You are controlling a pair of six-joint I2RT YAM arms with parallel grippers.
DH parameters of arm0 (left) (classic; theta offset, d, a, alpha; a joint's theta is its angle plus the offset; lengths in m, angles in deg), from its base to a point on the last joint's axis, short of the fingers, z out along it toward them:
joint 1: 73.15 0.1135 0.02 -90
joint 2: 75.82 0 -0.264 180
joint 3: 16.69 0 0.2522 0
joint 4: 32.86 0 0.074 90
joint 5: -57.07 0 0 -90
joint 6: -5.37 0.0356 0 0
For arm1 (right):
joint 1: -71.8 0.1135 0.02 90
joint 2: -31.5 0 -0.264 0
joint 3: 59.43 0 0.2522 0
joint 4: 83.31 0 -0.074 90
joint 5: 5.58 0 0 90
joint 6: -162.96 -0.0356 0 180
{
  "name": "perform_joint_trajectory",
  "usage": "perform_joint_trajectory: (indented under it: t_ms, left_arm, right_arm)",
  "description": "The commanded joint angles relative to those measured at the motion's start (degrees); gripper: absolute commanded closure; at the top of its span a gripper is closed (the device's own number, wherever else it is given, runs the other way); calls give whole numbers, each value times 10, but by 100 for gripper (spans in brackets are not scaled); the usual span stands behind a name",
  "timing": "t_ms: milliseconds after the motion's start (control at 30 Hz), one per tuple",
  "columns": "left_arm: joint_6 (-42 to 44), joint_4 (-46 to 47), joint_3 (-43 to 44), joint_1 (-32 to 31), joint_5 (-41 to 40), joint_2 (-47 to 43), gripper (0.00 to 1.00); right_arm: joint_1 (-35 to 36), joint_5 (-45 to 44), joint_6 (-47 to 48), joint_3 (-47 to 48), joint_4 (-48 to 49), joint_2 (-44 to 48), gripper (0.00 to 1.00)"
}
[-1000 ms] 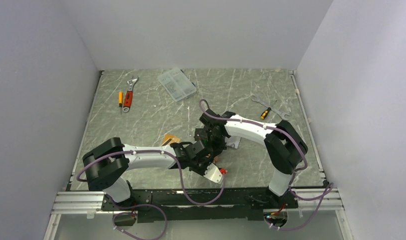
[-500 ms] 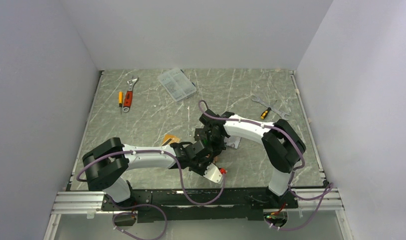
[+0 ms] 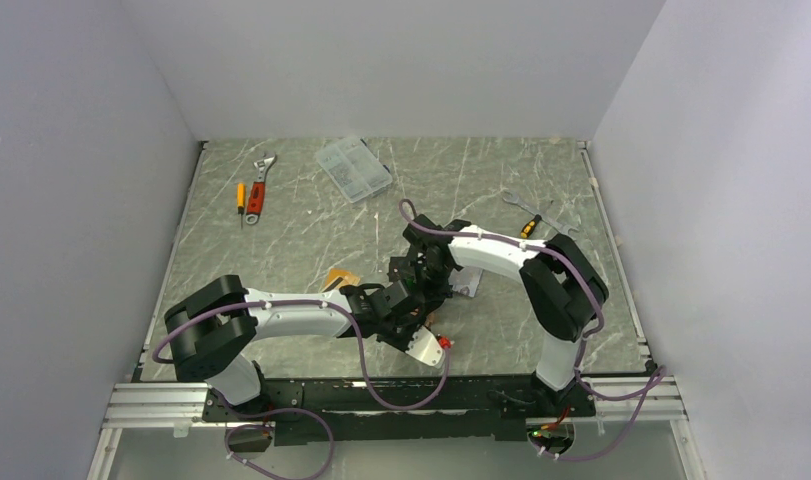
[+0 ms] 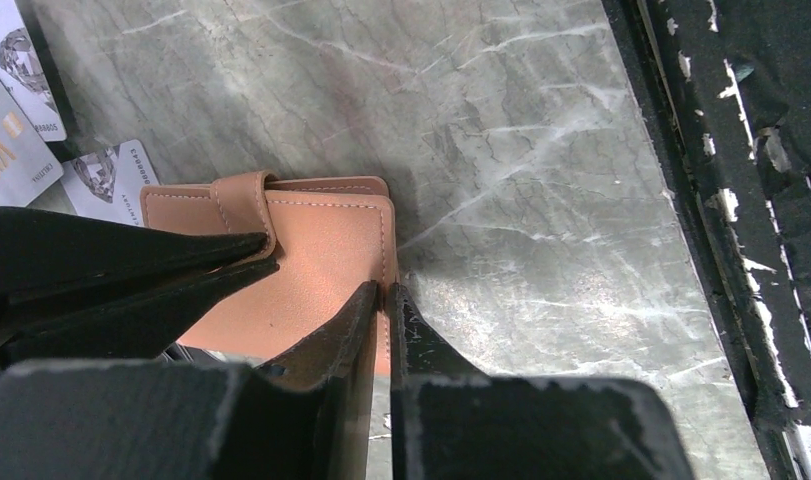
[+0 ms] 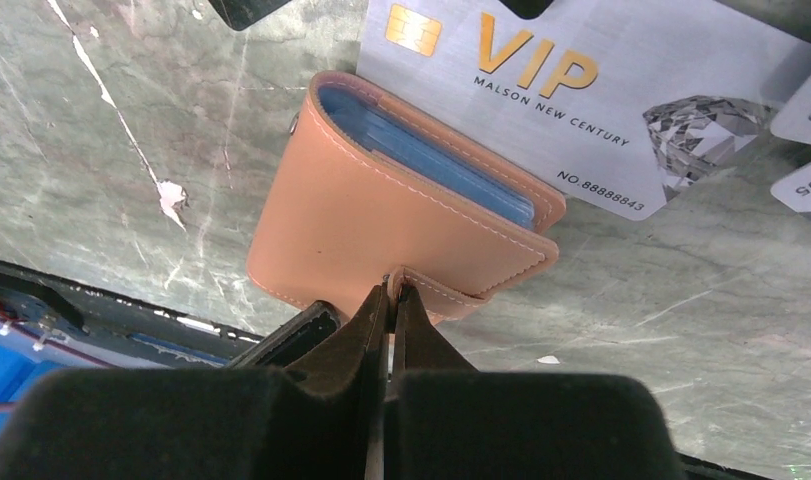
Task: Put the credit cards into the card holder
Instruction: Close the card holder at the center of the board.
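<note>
Lying folded, the card holder (image 5: 381,215) meets both jaws' tips.

The salmon-pink card holder (image 5: 381,215) is folded almost shut, with pale-blue lining showing along its open edge and its snap tab at 6 o'clock in the right wrist view. A silver-grey VIP card (image 5: 581,80) lies face up at the holder's 1 o'clock, partly overlapped by that edge. Further pale cards (image 5: 803,185) are cut off by the frame at 3 o'clock.

Grey-green marbled table (image 3: 311,230) enclosed on three sides by plain white walls (image 3: 401,70); even, diffuse lighting.
</note>
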Motion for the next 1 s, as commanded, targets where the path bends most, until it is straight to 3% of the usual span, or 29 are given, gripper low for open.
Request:
perform_joint_trajectory:
  t_ms: [0,267,467,667,733,767,800,967]
  left_arm:
    - [11,-37,12,-8,18,-16,85]
    - [16,-37,23,-9,15,-26,65]
    - [0,-63,46,1,33,-51,60]
    - [-22,-124,78,53,82,-94,52]
    - [-28,-148,90,82,110,-110,45]
    - [-28,-160,93,98,124,-118,18]
    - [-26,-171,96,113,135,-127,3]
    - [-20,-177,71,178,168,-196,1]
  right_arm:
    - [7,-4,21,-14,6,-53,100]
    - [6,-17,28,-17,-6,-78,100]
    - [7,-23,23,-28,-10,-97,100]
    - [10,-43,17,-43,-10,-106,100]
    - [14,-50,15,-44,-13,-112,100]
    - [16,-52,14,-45,-14,-115,100]
    - [19,-55,13,-45,-16,-118,100]
    - [29,-60,13,-35,-24,-136,100]
